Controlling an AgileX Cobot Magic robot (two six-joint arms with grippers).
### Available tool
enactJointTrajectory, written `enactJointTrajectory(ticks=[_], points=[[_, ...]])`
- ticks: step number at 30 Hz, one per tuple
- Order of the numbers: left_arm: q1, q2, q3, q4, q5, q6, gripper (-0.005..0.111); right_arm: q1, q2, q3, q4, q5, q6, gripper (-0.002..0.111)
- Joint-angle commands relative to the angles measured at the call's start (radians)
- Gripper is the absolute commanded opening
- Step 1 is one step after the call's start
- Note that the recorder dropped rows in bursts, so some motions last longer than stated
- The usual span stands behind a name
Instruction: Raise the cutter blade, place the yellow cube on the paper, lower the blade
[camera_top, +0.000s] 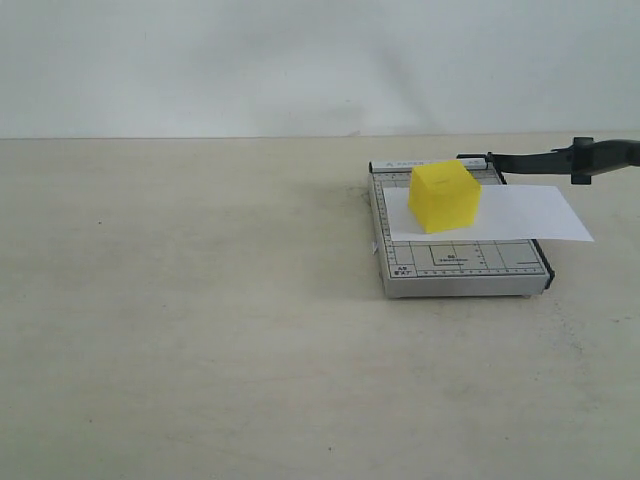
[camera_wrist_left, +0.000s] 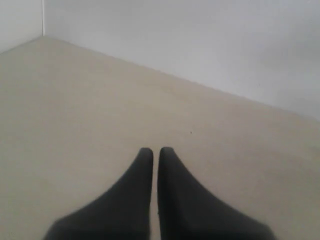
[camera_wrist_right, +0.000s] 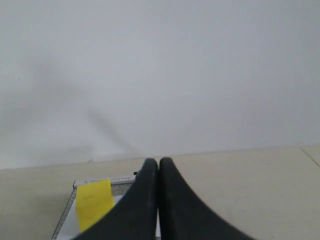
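Observation:
The yellow cube sits on the paper, which lies across the grey gridded trimmer base and overhangs its right side. The cutter blade is raised off the base, running from its far hinge to the right, with its thick handle at the picture's edge. Neither gripper shows in the exterior view. My right gripper is shut with nothing between its fingers; past it are the yellow cube and the base's far edge. My left gripper is shut over bare table.
A beige tabletop stretches left of and in front of the trimmer. A white wall stands along the table's far edge.

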Motion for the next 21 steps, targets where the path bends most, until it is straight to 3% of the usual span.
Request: enactJointTrajectory(ticks=[1, 12, 21], points=[[-0.005, -0.007, 0.07, -0.006, -0.007, -0.013, 0.004, -0.001, 0.144, -0.151, -0.01, 0.168, -0.119, 0.0], [-0.005, -0.007, 0.082, -0.035, 0.038, -0.028, 0.004, -0.001, 0.637, -0.674, -0.019, 0.753, -0.127, 0.002], [-0.005, -0.007, 0.082, -0.035, 0.038, -0.03, 0.004, -0.001, 0.826, -0.847, -0.019, 0.803, -0.083, 0.041]])
